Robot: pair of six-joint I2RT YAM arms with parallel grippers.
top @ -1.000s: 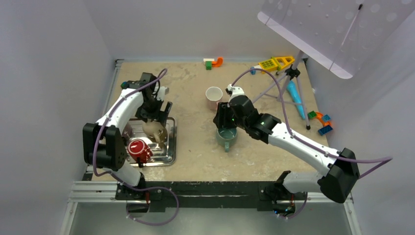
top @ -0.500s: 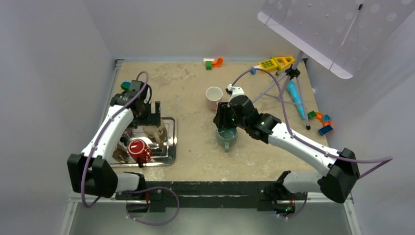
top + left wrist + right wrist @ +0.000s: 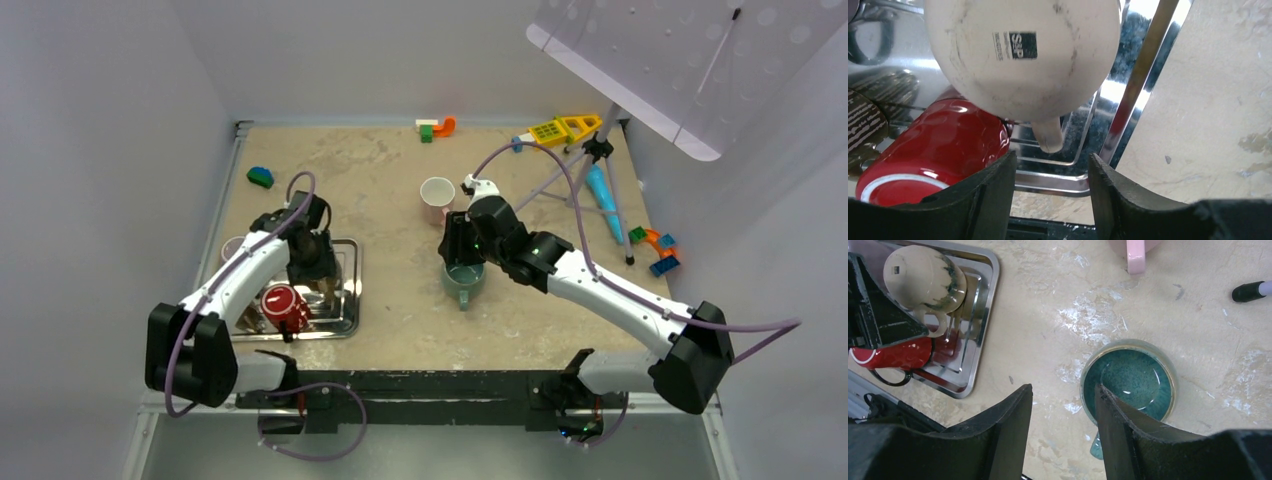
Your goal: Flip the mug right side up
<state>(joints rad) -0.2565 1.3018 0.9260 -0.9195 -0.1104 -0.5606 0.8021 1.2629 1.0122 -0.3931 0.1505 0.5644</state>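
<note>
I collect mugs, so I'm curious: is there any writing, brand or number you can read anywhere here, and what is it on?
"S&P": dark square stamp on the underside of the cream mug.
Small print beside that stamp: too blurred to read.
Nothing else is legible.

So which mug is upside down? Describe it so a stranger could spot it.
Look at the steel tray on the table's left side. The cream mug sits in it beside a red mug standing upside down. Like the red one, it is base up, with a dark stamp on the bottom.
</note>
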